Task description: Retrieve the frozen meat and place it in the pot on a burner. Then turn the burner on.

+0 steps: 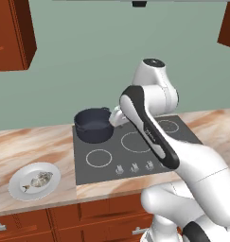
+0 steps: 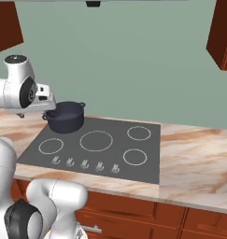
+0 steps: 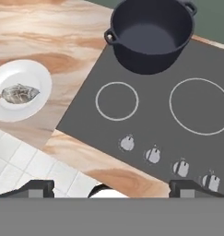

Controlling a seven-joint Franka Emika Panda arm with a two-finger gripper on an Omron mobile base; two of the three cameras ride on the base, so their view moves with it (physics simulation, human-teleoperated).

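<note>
The frozen meat (image 1: 39,179) (image 3: 19,93), a small grey-tan fish shape, lies on a round white plate (image 1: 17,188) (image 3: 22,69) on the counter left of the cooktop. The dark blue-grey pot (image 1: 92,125) (image 2: 65,116) (image 3: 150,34) stands empty on the back-left burner. My gripper (image 3: 111,188) hovers high above the cooktop's front-left edge and looks down. It is open, its fingertips (image 3: 38,186) wide apart with nothing between them. The meat sits well off to the left of the gripper.
The dark cooktop (image 1: 111,142) (image 2: 115,154) (image 3: 85,120) has several ringed burners and a row of knobs (image 1: 134,167) (image 2: 84,163) (image 3: 153,155) along its front edge. Marbled counter (image 1: 36,142) (image 2: 199,158) runs on both sides. Wood cabinets hang at the upper corners.
</note>
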